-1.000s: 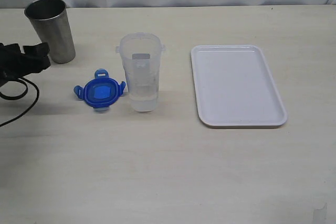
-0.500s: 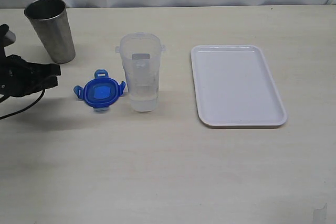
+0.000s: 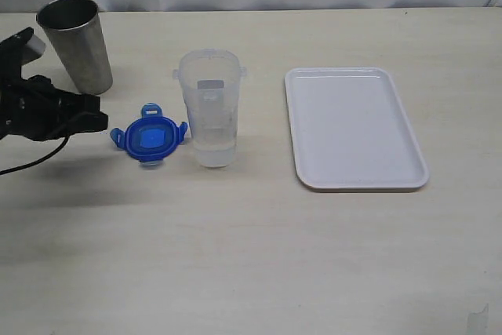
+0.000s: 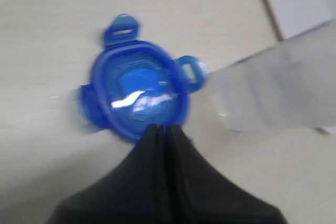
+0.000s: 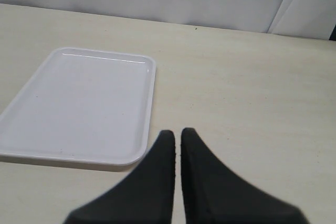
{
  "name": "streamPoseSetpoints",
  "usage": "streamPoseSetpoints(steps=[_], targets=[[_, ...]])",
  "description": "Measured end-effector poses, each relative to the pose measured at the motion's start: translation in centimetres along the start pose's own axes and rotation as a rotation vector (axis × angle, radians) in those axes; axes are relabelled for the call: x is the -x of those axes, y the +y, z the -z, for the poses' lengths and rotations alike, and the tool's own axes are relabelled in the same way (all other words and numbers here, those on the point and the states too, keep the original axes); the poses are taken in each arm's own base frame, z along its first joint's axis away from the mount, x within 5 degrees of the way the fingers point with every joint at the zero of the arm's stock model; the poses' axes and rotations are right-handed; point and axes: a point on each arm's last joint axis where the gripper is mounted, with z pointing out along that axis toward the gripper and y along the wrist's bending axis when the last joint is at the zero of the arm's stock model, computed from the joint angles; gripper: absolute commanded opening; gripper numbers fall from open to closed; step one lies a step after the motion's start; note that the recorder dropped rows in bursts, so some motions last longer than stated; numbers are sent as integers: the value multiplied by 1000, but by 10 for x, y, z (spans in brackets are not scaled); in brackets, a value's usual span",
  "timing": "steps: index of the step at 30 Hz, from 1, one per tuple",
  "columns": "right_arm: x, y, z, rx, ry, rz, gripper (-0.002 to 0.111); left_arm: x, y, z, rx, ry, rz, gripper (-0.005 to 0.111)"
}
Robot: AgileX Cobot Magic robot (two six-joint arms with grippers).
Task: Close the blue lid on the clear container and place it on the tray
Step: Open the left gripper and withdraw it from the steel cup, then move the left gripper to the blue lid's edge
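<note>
The blue lid (image 3: 149,138) lies flat on the table just left of the clear container (image 3: 210,111), which stands upright and uncovered. The white tray (image 3: 353,127) lies to the right of both, with nothing on it. My left gripper (image 3: 102,121) is shut and empty, its tip just left of the lid. In the left wrist view the shut fingertips (image 4: 164,128) meet over the lid's (image 4: 137,94) near rim, with the container (image 4: 273,90) beyond. My right gripper (image 5: 177,132) is shut, empty, beside the tray's (image 5: 79,103) corner; the exterior view does not show it.
A grey metal cup (image 3: 76,43) stands at the back left, behind my left arm. A black cable (image 3: 31,164) trails from that arm over the table's left edge.
My left arm has moved right, from beside the metal cup up to the lid's left edge. Lid, container and tray have not moved.
</note>
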Motion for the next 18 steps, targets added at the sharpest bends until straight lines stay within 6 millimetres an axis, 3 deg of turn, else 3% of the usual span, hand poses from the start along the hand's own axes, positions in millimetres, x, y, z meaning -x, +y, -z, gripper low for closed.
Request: streamPoseSetpoints(steps=[3,8,11,14,18], targets=[[0,0,0,0,0,0,4,1,21,17,325,-90,45,0],[0,0,0,0,0,0,4,16,32,56,653,-272,4,0],[0,0,0,0,0,0,4,16,47,78,938,-246,-21,0],[0,0,0,0,0,0,4,19,49,79,976,-94,3,0],[0,0,0,0,0,0,4,23,40,68,832,173,55,0]])
